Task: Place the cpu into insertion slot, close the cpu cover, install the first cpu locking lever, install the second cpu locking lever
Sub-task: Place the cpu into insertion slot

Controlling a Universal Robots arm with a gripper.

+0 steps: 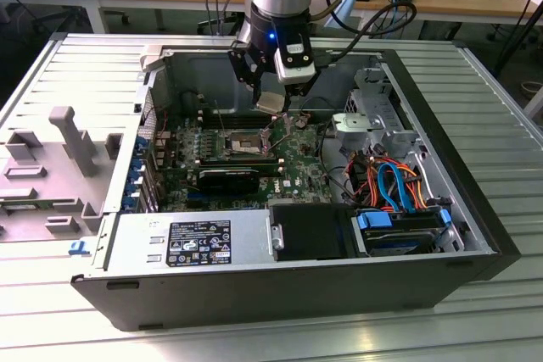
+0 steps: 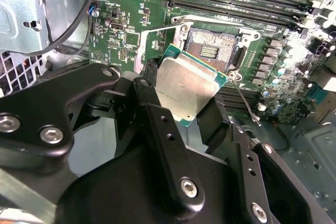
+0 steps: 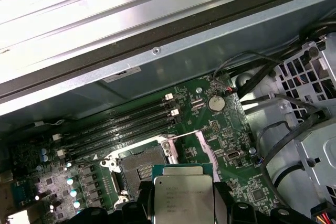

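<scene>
2 black fingers (image 2: pixel 212 119) of the claw (image 2: pixel 184 98) are clamped on opposite edges of the cpu (image 2: pixel 186 82). Its silvery top faces the second wrist view's camera, with a green rim showing round it. In the exterior view the claw (image 1: pixel 273 101) hangs inside the open computer case (image 1: pixel 462 133), holding the cpu (image 1: pixel 271 105) at a slant in the air above the green motherboard (image 1: pixel 297 167) and clear of it. The insertion slot (image 1: pixel 244 142) lies on the board near the chip, lower and toward the exterior view's left. Its dark centre is bare, with nothing seated in it, as the second wrist view shows (image 2: pixel 212 45). In the first wrist view the cpu (image 3: pixel 182 198) sits just beside the slot (image 3: pixel 140 166), and long black empty memory slots (image 3: pixel 121 124) run along the slot's far side. The case lies on 1 side on a ribbed metal desk (image 1: pixel 509 294).
</scene>
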